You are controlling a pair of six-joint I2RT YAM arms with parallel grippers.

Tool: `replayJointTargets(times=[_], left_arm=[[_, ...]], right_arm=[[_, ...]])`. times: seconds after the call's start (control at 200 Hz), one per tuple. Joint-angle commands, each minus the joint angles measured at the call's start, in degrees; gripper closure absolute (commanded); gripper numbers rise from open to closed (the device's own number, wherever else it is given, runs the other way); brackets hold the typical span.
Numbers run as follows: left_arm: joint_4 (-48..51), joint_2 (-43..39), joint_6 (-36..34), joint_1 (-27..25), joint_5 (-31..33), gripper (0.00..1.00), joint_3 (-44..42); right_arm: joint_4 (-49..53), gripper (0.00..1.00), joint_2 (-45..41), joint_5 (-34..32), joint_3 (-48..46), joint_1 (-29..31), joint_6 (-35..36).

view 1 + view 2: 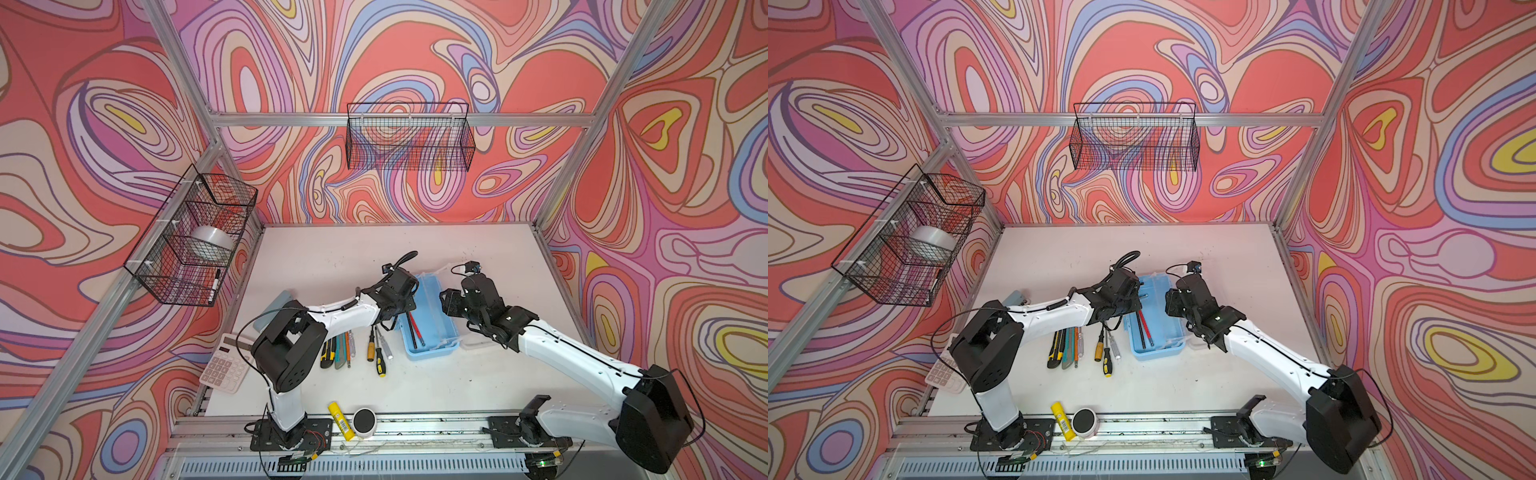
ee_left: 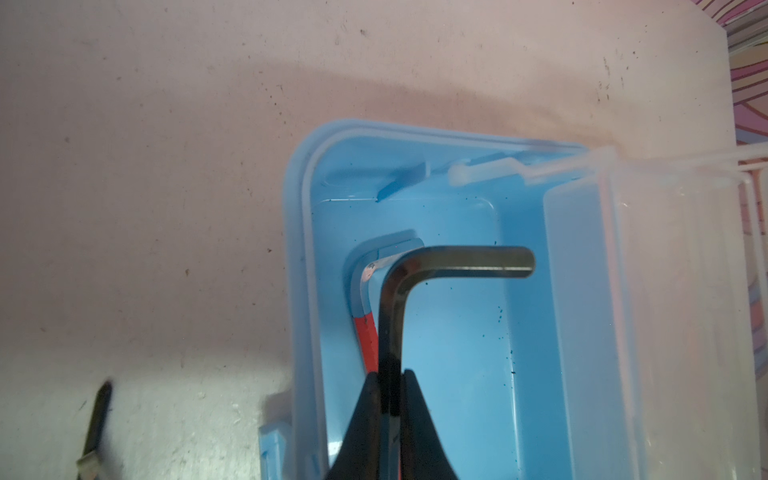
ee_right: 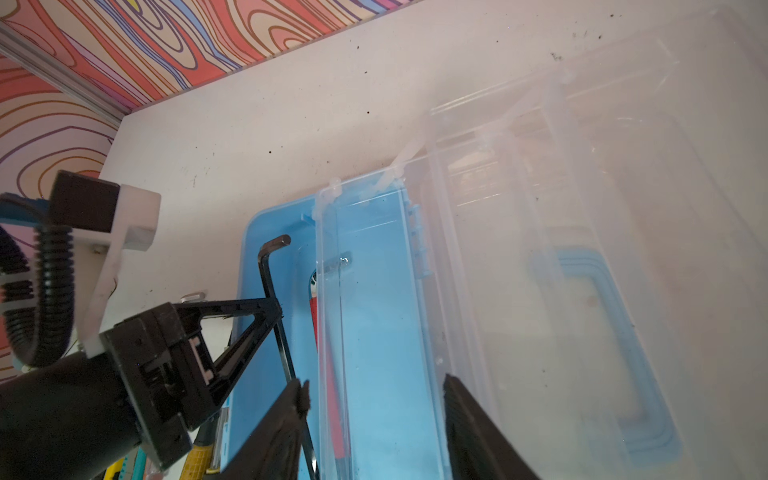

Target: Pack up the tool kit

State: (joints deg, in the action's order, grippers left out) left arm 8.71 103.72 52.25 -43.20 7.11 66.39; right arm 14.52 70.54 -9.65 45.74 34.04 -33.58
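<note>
On the white table [image 1: 478, 257], a row of utility knives [image 1: 329, 351] and screwdrivers [image 1: 376, 353] lay between eight and nine o'clock of the case [image 1: 434, 354], just beside it. A white calculator [image 1: 224, 368] sat farther out the same way, at the table's edge. A grey-blue stapler [image 1: 281, 300] lay at nine o'clock beyond the left arm, and a yellow glue stick [image 1: 341, 419] rested on the front rail at seven o'clock. In both top views the left wrist covered the case's ten-o'clock corner. A clear tray [image 2: 577, 299] stood over its three-o'clock side, narrowing the opening.

The case was an open light-blue trough. Its clear lid [image 3: 644, 187] lay folded out at three o'clock, with the blue handle [image 3: 633, 353] showing through. A red-sleeved hex key [image 2: 368, 338] lay inside along the nine-o'clock wall.

The left gripper [image 2: 390, 380] reached into the case, pinching the long arm of a black hex key [image 2: 461, 259] whose short arm pointed toward the tray. Whether that key touched the floor could not be told. The right gripper [image 3: 376, 395] hung at the case's three-o'clock side, its fingers spread to either side of the tray and apparently clear of it.
</note>
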Motion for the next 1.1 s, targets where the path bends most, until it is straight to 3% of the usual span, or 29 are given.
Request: replayJointTargets(times=[0.0, 0.315, 0.591, 0.756, 0.886, 0.966, 1.097], left_arm=[[2.6, 1.3, -0.7, 0.0, 1.0, 0.89, 1.2], [1.7, 0.5, -2.2, 0.0, 1.3, 0.82, 0.8], [0.0, -3.7, -7.0, 0.0, 1.3, 0.83, -1.6], [3.0, -11.2, -11.7, 0.0, 6.6, 0.82, -5.9], [6.0, -17.1, -15.6, 0.1, 13.8, 0.76, -9.4], [8.3, -19.4, -16.7, 2.4, 15.9, 0.75, -12.1], [7.1, -21.1, -16.8, 9.6, 10.9, 0.78, -16.9]], right_arm=[[-0.6, 0.43, 1.0, 0.1, 0.1, -0.3, 0.7], [-0.4, 0.36, 2.2, 1.4, 1.7, -0.6, 1.6], [-0.2, 0.37, 2.9, 4.1, 3.2, -0.7, 3.0], [0.0, 0.38, 2.4, 6.3, 4.2, -0.7, 4.1], [-0.1, 0.39, 2.0, 6.9, 4.6, -0.7, 4.1], [-0.7, 0.39, 1.9, 6.6, 4.3, -0.8, 3.8], [-1.9, 0.41, 3.1, 6.9, 4.0, -0.7, 3.1]])
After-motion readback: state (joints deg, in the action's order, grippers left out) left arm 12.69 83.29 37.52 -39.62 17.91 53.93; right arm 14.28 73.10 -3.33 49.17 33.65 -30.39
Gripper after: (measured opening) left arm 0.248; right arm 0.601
